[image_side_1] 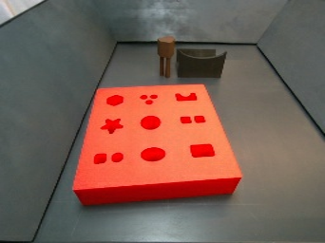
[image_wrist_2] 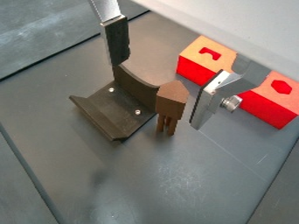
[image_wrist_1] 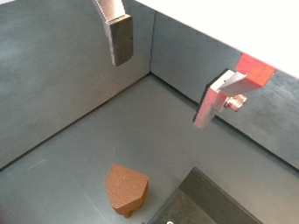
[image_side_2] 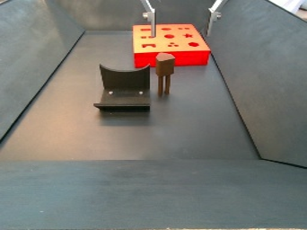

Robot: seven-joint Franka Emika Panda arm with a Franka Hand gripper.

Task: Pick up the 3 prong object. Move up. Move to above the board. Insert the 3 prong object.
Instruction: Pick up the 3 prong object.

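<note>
Wrist view: claw (image_wrist_2: 163, 77) open above 3 prong obj (image_wrist_2: 170, 106), not touching

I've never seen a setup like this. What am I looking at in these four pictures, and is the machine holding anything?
It is a robot arm working in a grey walled bin. Two pictures come from cameras on its wrist; they show the end effector, two flat silver fingers standing apart, open, with nothing between them. Two pictures come from cameras fixed beside the bin. On the floor lie three things: the board, a red slab with shaped cutouts; the 3 prong object, a small brown peg standing upright; and a dark grey U-shaped block beside it. In a wrist view the end effector hangs above the peg, not touching it.
</note>
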